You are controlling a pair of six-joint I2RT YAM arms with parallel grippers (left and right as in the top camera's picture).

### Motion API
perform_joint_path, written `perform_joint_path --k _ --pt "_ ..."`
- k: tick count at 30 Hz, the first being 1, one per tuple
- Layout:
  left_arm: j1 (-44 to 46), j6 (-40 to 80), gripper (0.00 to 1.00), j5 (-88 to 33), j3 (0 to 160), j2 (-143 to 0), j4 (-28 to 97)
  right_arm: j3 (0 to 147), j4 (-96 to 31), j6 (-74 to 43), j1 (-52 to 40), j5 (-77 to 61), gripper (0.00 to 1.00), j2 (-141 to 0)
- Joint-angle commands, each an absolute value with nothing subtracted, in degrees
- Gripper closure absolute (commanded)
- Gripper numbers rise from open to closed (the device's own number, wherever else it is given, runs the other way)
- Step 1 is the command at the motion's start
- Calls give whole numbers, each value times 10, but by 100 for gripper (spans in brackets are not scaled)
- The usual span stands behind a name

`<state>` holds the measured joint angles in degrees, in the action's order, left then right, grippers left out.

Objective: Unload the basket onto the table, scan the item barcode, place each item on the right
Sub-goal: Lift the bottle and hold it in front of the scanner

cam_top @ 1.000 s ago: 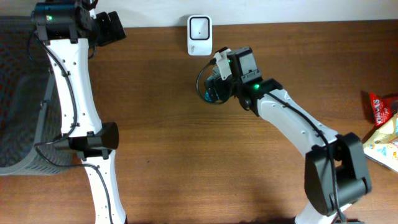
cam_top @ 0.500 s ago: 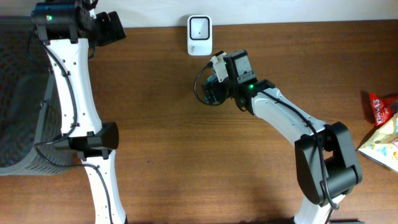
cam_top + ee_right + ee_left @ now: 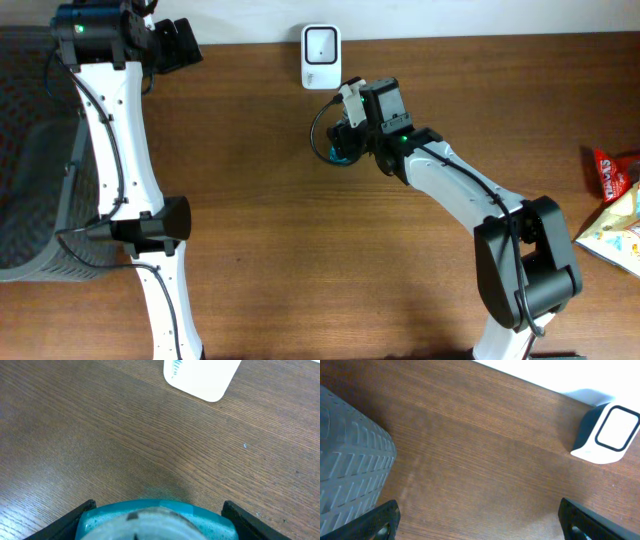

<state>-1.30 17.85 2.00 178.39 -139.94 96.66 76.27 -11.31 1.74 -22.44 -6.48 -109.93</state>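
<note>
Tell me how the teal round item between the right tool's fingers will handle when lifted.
The teal item looks round and smooth-sided, so it may slip or twist in the right tool. It spans the whole gap and seems rigid, so it probably keeps shape. On its side it would likely roll.

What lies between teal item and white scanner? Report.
Only bare table between the teal item and the scanner, seen in the right wrist view.
</note>
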Motion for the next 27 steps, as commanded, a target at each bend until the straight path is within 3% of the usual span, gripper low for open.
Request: perform_joint_path --k 1,17,27 --pt "-13 184 1 28 1781 -1393 967 761 -109 -10 -224 -68 32 -1100" --pt "-12 184 1 28 1781 -1393 967 844 -105 -43 -224 -52 33 -1100" --pt "-16 184 1 28 1781 -1393 967 870 38 -350 -224 -43 39 -1101"
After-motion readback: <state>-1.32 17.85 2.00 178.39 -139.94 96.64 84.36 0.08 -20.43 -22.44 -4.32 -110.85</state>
